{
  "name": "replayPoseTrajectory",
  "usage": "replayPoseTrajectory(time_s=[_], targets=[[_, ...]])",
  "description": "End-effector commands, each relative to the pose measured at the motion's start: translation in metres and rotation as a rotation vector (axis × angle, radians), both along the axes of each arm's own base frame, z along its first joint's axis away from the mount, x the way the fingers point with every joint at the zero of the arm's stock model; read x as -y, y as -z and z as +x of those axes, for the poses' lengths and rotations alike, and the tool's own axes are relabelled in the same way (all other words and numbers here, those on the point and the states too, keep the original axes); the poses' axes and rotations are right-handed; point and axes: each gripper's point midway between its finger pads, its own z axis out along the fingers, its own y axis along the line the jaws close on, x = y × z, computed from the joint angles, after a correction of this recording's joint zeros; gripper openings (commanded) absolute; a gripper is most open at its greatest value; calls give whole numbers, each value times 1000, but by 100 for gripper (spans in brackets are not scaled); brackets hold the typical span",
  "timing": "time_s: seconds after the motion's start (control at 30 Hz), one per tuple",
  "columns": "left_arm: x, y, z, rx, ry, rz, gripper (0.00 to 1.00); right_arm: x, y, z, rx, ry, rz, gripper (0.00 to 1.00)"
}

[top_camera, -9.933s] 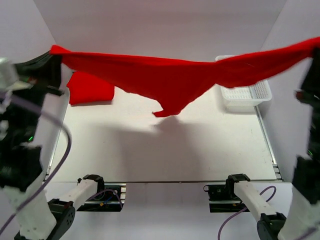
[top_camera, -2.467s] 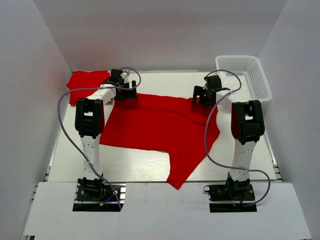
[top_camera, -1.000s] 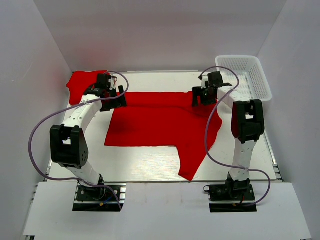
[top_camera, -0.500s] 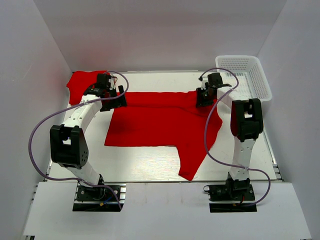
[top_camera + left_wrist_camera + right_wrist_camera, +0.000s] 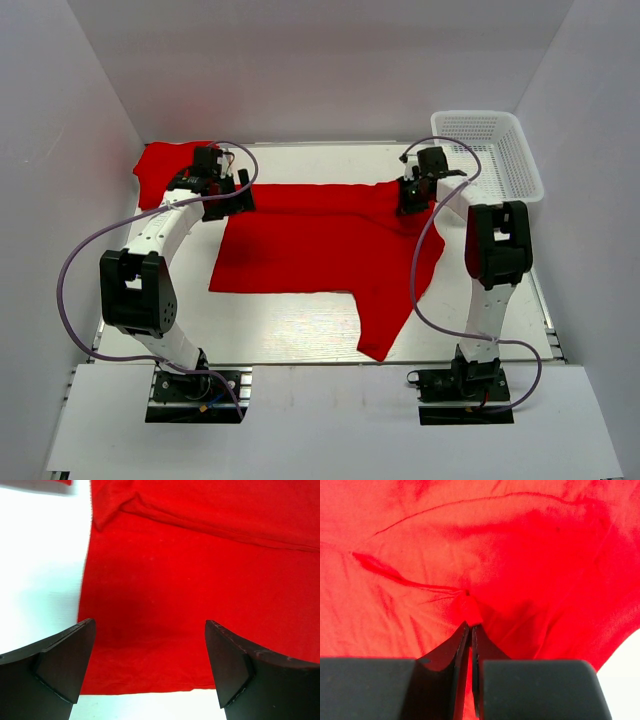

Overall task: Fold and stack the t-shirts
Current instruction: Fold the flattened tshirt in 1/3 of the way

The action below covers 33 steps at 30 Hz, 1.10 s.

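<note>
White walls (image 5: 320,70) box in a white table (image 5: 290,325). A red shirt (image 5: 310,245) lies spread flat across the table's middle. One tongue of its cloth runs toward 6 o'clock and ends close to the near edge. A second shirt (image 5: 165,165), also red, sits folded in the table's 10 o'clock corner; the left arm (image 5: 135,290) hides whether the two touch. A white mesh basket (image 5: 522,170) stands at 2 o'clock, apart from the shirt. The right arm (image 5: 495,250) rises along the table's 3 o'clock side. Purple cables (image 5: 75,270) loop off both arms.

The left gripper (image 5: 218,190) hangs over the shirt's 10 o'clock corner. In its wrist view the fingers (image 5: 65,655) stand wide apart with nothing between them. Flat cloth lies below, with the shirt's side edge and bare table showing at 9 o'clock. The tips are well clear of the cloth.

The right gripper (image 5: 410,197) is at the shirt's 1 o'clock corner. Its wrist view shows the fingers (image 5: 461,642) pressed together on a small pinch of cloth, with creases fanning out from the nip.
</note>
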Motion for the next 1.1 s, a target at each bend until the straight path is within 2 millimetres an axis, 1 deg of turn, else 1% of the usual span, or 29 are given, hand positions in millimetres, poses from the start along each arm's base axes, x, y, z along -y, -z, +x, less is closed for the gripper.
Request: replayPoseTrajectory(time_s=[0.0,0.03,0.1,0.2,0.27,0.4,0.47,0.5,0.57,0.6,0.63,0.7,0.77,0.8,0.93,0.97,1.03,1.07], targets=[[13,-9,5,37,40,-59,100,-1,-29,2,76,0,13,9],[19,-13,9,58,57,-82,100,-1,-28,1,70,-2,14,9],[19,-11,9,60,57,-83,100,-2,-28,-4,59,14,29,9],[19,-11,9,60,57,-83,100,-5,-29,-9,50,13,41,0],[17,-9,7,52,51,-75,100,-6,-28,-14,38,10,49,0],[15,-9,8,53,45,-68,100,-12,-36,-20,44,-6,82,0],[15,-9,8,53,45,-68,100,-18,-36,-28,28,-25,102,0],[15,-9,8,53,45,-68,100,-19,-39,-30,32,-31,109,0],[15,-9,8,53,45,-68,100,-21,-36,-34,22,-30,115,0],[15,-6,6,44,45,-66,100,-22,-37,-36,22,-35,120,0],[15,-5,6,44,45,-66,100,-26,-37,-38,17,-47,138,0],[15,-5,6,44,45,-66,100,-29,-39,-41,16,-57,154,0],[15,-5,6,44,45,-66,100,-33,-38,-46,4,-69,169,0],[13,-5,6,45,39,-59,100,-34,-36,-48,-10,-68,174,5],[13,-5,6,45,39,-59,100,-39,-28,-63,-43,-79,182,5],[12,-5,6,46,33,-52,100,-40,-28,-65,-44,-83,185,5],[12,-5,6,46,33,-52,100,-41,-24,-75,-65,-94,192,5],[12,-2,4,37,33,-51,100,-43,-25,-79,-68,-103,196,5]])
